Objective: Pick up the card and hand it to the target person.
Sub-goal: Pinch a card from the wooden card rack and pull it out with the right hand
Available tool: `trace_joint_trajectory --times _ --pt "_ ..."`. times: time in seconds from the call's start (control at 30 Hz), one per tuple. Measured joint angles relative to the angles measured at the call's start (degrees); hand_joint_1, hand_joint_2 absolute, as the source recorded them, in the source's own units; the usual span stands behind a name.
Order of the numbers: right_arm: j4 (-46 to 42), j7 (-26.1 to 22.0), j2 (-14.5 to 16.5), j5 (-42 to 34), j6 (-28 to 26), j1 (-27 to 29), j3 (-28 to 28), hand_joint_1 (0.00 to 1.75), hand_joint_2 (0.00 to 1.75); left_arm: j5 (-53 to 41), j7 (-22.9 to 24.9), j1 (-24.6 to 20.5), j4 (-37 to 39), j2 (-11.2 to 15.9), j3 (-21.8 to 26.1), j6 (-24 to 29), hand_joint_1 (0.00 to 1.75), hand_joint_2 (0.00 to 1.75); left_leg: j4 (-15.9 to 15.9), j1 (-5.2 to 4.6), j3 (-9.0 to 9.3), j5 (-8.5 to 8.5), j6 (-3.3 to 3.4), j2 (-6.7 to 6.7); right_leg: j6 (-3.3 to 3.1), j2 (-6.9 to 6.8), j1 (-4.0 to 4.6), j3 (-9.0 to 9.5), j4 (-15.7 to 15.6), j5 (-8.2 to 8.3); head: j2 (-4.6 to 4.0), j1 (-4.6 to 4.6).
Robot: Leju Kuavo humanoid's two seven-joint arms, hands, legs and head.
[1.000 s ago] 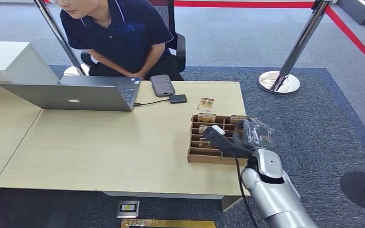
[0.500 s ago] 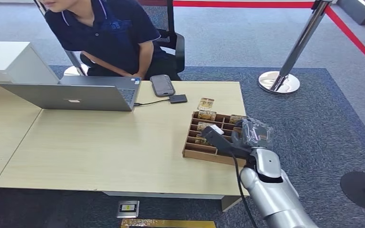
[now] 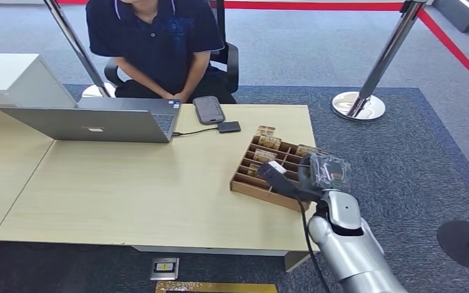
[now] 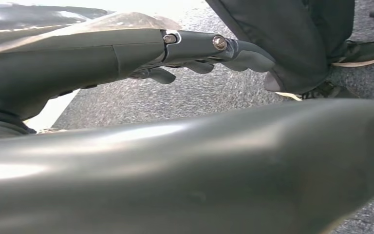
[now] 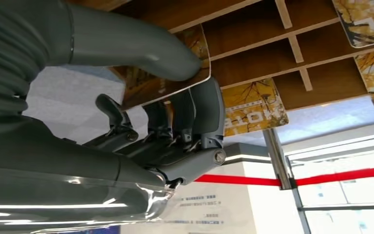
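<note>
Right wrist view: thumb (image 5: pixel 141 51) on one face of a card (image 5: pixel 168 80) and dark fingers (image 5: pixel 202 114) curled against the other face, so the right hand (image 5: pixel 175 107) is pinching the card's edge; the rest of the card sits in a slot of the wooden card box (image 5: pixel 253 53). Risk 1: grip is near the card's corner only, so I'd expect it to pivot or slip out once it's lifted clear of the slot. Risk 2: the box (image 3: pixel 269 171) sits skewed on the table (image 3: pixel 128 189), one corner near the table's right edge; if the card binds against a divider, pulling could drag the whole box along with it and toward that edge. Risk 3: neighbouring cards (image 5: pixel 253 105) lie just beside the fingers and could get snagged. Head view: right hand (image 3: pixel 302 174) is over the box's near-right part, palm toward the box, silver forearm (image 3: pixel 348 244) coming in from below right, wrist bent inward. Person (image 3: pixel 159 43) is seated at the far side behind the laptop (image 3: pixel 91 125), well apart from the hand, so handover needs a long reach across. Left hand (image 4: pixel 199 53) hangs low over carpet, fingers loosely extended, holding nothing.
</note>
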Motion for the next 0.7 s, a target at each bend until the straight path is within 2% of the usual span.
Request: trace_joint_trajectory --times 0.3,0.57,0.7 --pt "-2.11 0.36 0.00 0.65 0.58 0.97 1.07 1.54 1.75 0.21 -0.15 0.00 0.00 0.00 0.00 -0.15 0.00 0.00 0.01 0.00 -0.02 0.03 0.03 0.00 0.03 0.00 0.00 -0.01 0.00 0.03 0.00 -0.01" --pt "-3.58 0.05 -0.01 1.08 1.26 1.18 1.86 1.63 1.75 0.41 -0.15 0.00 0.00 0.00 0.04 -0.14 0.00 0.00 0.01 0.00 -0.03 0.03 0.03 0.00 0.03 0.00 0.00 -0.02 0.00 0.03 0.00 0.00" --pt "-5.79 -0.52 -0.05 1.52 1.60 1.24 3.03 1.61 1.75 0.52 -0.15 0.00 0.00 0.00 0.19 -0.08 0.00 0.00 0.01 0.00 -0.03 0.04 0.04 0.00 0.03 0.00 0.00 -0.02 0.00 0.03 0.00 -0.01"
